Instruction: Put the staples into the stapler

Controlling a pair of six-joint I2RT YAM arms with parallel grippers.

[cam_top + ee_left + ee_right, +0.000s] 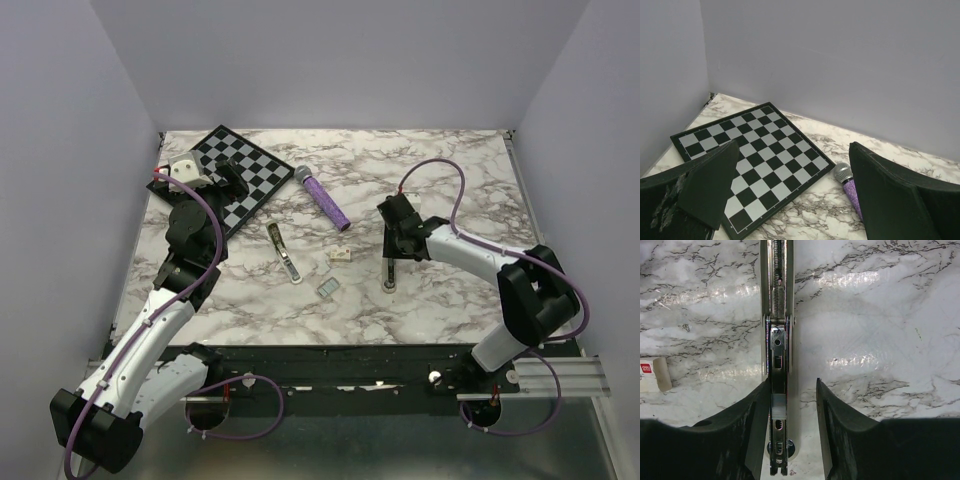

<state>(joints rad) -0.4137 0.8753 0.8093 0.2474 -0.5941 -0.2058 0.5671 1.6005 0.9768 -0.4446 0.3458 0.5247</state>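
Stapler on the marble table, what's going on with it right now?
The right gripper straddles the opened stapler, which lies on the marble table. Its jaws are apart, and a gap shows on one side, so it is not clamped. The staples lie loose on the table to the left of it, near a small cream box. The left gripper hangs wide open over the chessboard, holding nothing.
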